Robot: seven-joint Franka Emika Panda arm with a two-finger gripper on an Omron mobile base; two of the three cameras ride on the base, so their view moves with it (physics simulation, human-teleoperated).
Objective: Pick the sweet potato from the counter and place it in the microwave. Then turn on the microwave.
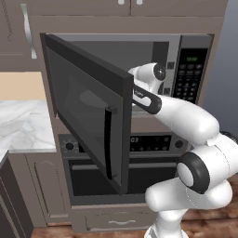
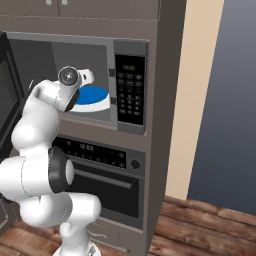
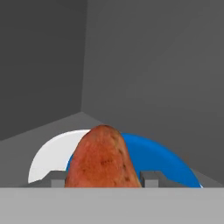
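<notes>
In the hand view the sweet potato (image 3: 103, 159), a reddish-orange lump, sits between my gripper's (image 3: 104, 180) two dark fingertips, and the gripper is shut on it. It hangs inside the microwave (image 1: 186, 44), over a blue plate (image 3: 164, 159) that rests on the white turntable (image 3: 46, 159). The microwave door (image 1: 83, 102) is swung wide open to the left. My arm reaches into the cavity above the blue plate (image 2: 92, 96). The white marble counter (image 1: 21, 125) lies at the left.
The black keypad (image 2: 130, 90) is on the microwave's right side. An oven (image 2: 95, 150) with knobs and a display sits right below. The open door edge stands close to my forearm. Grey cavity walls surround the hand.
</notes>
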